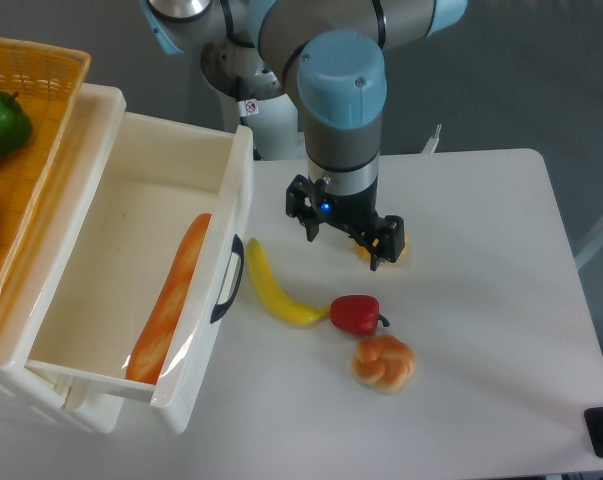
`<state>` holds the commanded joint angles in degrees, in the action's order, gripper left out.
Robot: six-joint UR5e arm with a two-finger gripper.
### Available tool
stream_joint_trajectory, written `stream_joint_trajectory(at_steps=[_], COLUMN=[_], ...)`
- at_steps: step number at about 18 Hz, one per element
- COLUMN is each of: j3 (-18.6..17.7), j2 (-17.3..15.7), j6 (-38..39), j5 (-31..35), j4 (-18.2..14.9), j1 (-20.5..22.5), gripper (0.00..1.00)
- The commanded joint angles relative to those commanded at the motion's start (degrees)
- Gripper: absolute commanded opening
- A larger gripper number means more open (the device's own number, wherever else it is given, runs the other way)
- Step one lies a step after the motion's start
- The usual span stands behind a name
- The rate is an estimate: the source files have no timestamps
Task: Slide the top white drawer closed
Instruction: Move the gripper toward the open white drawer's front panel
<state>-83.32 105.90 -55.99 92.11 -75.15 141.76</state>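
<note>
White table [481,300] under grey wall [541,70] holds open top white drawer [196,330]

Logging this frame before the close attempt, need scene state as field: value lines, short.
drawer: top white drawer pulled out, open
drawer handle: black handle on its front, facing the table
drawer contents: orange baguette lying lengthwise
gripper: gripper above the white table, right of the drawer, touching nothing visible
fingers: open
table items: banana, red pepper, bread knot, orange item partly hidden behind gripper
on cabinet: orange basket with green pepper
</note>
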Motion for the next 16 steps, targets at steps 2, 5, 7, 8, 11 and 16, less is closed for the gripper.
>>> stream_joint_trajectory(at_steps=[2, 5, 7, 8, 11, 16], j3=[0.17, 0.0, -0.52, -0.88, -3.07, -3.25], j2=[0.44, 1.06, 1.15, 0.97, 0.71, 2.2], j6=[0.0, 0.09, 0.26, 0.35, 0.44, 0.35], j5=[-0.26, -0.26, -0.18, -0.18, -0.18, -0.09], j4=[0.18, 1.4, 2.28, 2.29, 3.51, 4.04], j1=[0.0, 0.0, 0.0, 0.0, -0.17, -0.52], gripper=[1.0, 1.0, 1.0, 1.0, 1.0, 1.0])
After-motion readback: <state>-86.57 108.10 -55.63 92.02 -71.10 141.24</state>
